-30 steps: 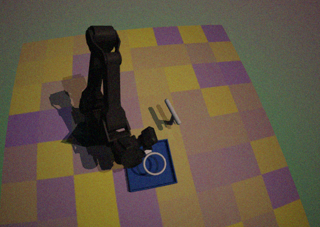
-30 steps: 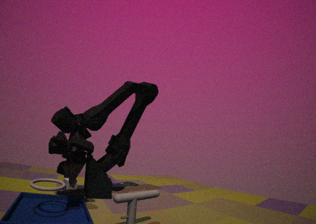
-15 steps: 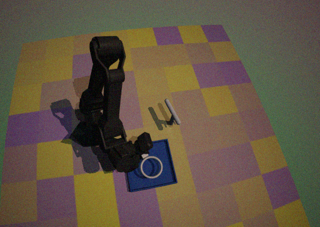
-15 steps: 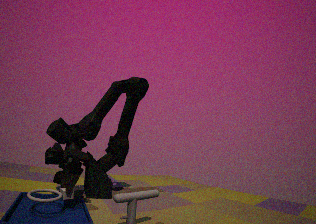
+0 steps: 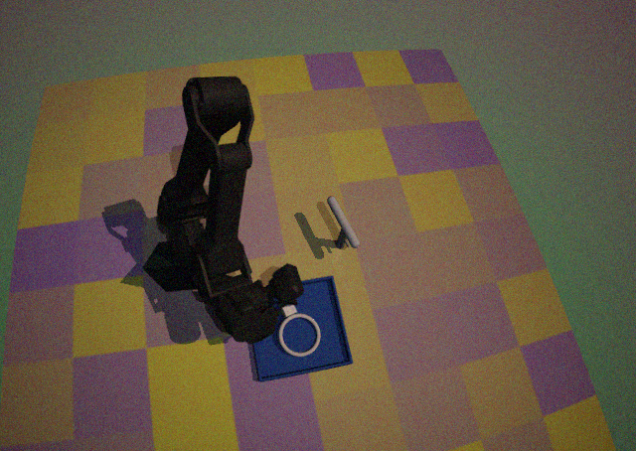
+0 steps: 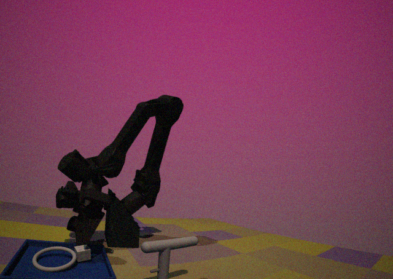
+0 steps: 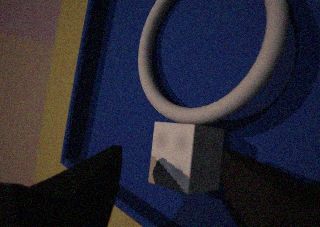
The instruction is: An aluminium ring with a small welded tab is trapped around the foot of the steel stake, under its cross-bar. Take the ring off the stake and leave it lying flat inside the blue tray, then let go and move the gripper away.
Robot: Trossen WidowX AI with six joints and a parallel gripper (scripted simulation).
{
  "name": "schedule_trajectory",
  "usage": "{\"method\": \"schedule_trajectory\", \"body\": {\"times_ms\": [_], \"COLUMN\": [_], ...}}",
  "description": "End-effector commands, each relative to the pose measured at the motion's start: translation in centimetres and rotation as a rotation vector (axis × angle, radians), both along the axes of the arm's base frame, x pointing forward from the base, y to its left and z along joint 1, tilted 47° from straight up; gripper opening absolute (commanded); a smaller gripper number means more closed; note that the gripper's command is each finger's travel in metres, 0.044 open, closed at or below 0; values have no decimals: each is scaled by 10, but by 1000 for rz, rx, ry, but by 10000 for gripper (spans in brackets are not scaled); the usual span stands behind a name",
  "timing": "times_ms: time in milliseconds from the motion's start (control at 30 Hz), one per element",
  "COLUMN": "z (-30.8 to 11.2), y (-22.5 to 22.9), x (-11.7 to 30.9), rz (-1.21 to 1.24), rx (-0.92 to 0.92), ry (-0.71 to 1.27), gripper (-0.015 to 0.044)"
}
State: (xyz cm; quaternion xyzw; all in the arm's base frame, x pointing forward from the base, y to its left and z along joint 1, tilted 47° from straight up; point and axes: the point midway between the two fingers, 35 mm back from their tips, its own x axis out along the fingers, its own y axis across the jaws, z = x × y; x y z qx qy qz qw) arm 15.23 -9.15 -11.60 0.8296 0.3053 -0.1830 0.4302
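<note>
Patchwork tabletop (image 5: 436,302) (image 6: 253,257) (image 7: 25,87) beneath blue tray (image 5: 342,328) (image 6: 109,265) (image 7: 80,102).

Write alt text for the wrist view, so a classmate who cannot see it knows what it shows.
An aluminium ring with a blocky welded tab lies inside a blue tray. The gripper's two dark fingers flank the tab, with a visible gap on the left of the picture.
</note>
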Motion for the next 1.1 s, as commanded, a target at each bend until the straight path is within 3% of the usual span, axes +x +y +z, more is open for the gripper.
{"method": "schedule_trajectory", "body": {"times_ms": [0, 133, 433, 1067], "z": [0, 3, 67, 65], "y": [-1, -8, -71, -68], "x": [0, 0, -17, -16], "rz": [2, 1, 0, -4], "rx": [-8, -9, -3, 11], "ry": [-2, 0, 3, 0], "gripper": [341, 440, 440, 440]}}
